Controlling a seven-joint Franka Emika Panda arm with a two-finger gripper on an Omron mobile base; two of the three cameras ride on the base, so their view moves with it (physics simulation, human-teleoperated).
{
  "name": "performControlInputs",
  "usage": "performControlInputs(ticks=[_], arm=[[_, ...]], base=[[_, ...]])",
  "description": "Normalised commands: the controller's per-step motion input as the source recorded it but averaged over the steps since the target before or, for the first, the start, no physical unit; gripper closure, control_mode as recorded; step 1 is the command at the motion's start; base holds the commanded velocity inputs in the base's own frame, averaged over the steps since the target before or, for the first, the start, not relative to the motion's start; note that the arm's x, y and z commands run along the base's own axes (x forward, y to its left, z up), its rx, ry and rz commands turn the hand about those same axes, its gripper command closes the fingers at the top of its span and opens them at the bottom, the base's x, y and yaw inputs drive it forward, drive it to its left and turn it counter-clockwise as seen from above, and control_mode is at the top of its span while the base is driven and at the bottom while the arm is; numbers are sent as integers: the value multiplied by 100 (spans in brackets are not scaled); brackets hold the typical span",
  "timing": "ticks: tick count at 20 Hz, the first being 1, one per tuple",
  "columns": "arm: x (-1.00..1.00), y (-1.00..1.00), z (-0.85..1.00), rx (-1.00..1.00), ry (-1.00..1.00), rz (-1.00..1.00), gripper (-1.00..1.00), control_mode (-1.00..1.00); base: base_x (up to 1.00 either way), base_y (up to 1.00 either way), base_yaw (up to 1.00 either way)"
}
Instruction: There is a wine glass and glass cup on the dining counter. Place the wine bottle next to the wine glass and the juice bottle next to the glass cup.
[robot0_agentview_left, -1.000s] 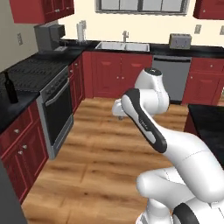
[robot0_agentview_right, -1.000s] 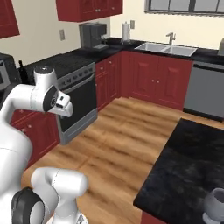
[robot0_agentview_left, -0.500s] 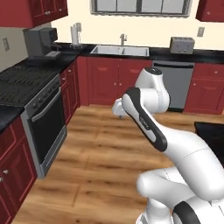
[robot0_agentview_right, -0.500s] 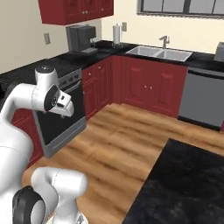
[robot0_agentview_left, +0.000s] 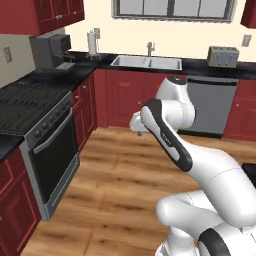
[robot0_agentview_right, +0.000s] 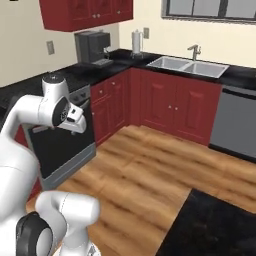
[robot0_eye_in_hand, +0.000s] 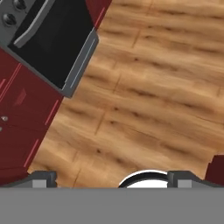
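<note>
We see flat, even bright rendered light, soft low-res blur throughout, faint sheen on the brown wooden plank floor (robot0_agentview_left: 120, 185)

oven (robot0_agentview_left: 47, 155): 1 | sink (robot0_agentview_left: 146, 62): 1 | toaster (robot0_agentview_left: 222, 56): 1 | coffee machine (robot0_agentview_right: 92, 47): 1 | paper-towel roll (robot0_agentview_right: 137, 41): 1 | dishwasher (robot0_agentview_left: 210, 106): 1

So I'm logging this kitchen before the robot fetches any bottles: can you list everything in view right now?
black stove with oven: one, left wall.
dark coffee machine: one, back-left counter.
white paper towel roll: one, beside it.
steel double sink with tap: one, under the window.
grey toaster: one, right of the sink.
grey dishwasher: one, under the toaster.
black marbled dining counter: one, lower right.
white arm: folded over the wood floor.
gripper: dark fingertips apart, holding nothing.
</note>
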Motion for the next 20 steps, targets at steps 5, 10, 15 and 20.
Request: performControlInputs(ticks=[5,10,15,20], arm=[[0,0,0,0,0,0,-100,100],[0,0,0,0,0,0,-100,100],[0,0,0,0,0,0,-100,100],[0,0,0,0,0,0,-100,100]], base=[[82,0,36],[72,0,49],[66,0,57],[72,-3,49]])
